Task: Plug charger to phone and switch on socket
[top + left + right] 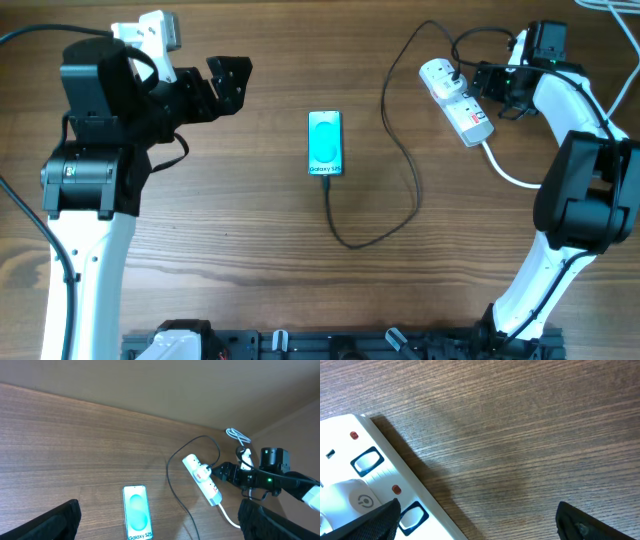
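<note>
The phone (325, 143) lies flat mid-table with its teal screen lit, also seen in the left wrist view (137, 512). The charger's black cable (398, 150) runs from the phone's bottom edge, loops right and climbs to a white adapter in the socket (457, 100). My left gripper (232, 85) hovers open to the left of the phone, holding nothing. My right gripper (490, 88) stands open just beside the socket's right side. In the right wrist view the socket (380, 477) shows dark-framed rocker switches (367, 460) and small red dots, with my left finger (370, 522) over its edge.
The socket's thick white lead (510, 175) curves toward the right arm's base. A thin white cable (237, 436) lies on the table's far right. A dark rig (300, 345) lines the front edge.
</note>
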{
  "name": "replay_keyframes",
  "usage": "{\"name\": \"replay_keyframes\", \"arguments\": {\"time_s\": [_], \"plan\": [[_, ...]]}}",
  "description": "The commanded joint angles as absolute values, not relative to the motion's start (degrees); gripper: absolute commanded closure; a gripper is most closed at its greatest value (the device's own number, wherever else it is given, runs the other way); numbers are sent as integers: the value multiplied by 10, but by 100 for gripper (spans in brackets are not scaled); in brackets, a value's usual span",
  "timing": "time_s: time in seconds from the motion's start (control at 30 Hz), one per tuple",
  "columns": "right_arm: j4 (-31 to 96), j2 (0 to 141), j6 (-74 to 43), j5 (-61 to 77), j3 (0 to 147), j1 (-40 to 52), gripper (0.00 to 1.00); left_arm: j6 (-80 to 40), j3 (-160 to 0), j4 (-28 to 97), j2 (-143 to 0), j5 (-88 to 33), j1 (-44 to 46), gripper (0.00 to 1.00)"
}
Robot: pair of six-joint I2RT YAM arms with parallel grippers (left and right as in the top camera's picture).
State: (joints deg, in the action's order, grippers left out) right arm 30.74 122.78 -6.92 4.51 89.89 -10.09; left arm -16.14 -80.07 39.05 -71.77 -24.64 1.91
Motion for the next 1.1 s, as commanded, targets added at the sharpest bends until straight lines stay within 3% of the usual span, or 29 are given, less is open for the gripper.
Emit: {"name": "replay_keyframes", "arguments": {"time_s": [0.0,1.07], "plan": [[302,1243,-79,54,882,-102,0,-152,-799,389,-710,-239,21,0],[298,1243,-75,84,858,-102,0,-152,-799,389,-710,-239,21,0]]}}
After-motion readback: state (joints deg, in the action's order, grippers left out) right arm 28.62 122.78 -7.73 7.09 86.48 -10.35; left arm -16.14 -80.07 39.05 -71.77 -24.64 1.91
